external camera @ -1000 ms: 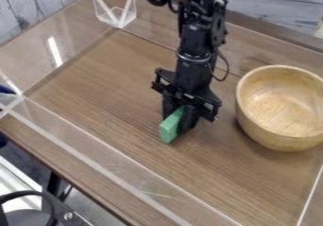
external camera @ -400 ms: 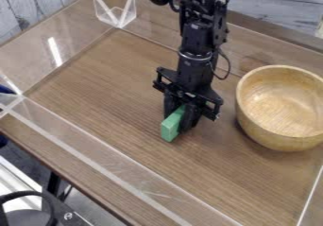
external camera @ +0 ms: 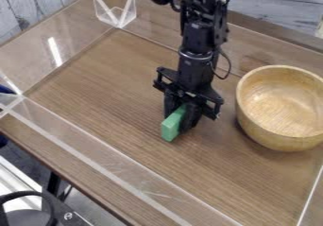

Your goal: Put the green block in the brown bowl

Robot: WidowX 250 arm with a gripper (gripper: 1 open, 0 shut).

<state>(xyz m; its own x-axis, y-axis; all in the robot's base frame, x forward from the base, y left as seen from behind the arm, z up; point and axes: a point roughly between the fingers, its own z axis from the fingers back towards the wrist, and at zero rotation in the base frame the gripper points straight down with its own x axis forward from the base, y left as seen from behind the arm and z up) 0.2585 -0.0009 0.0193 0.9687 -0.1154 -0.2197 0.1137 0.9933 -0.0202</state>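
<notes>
- While its near end rests on the brown wood-grain tabletop (external camera: 113,88), the long bright green rectangular block (external camera: 175,124) lies left of the bowl, its far end between the black fingers.
- Pointing steeply down, the black robot gripper (external camera: 190,109) has its jaws clenched on the block's far end.
- Well apart to the right sits the round light tan wooden bowl (external camera: 280,106).
- Clear acrylic walls (external camera: 120,10) border the table.
</notes>
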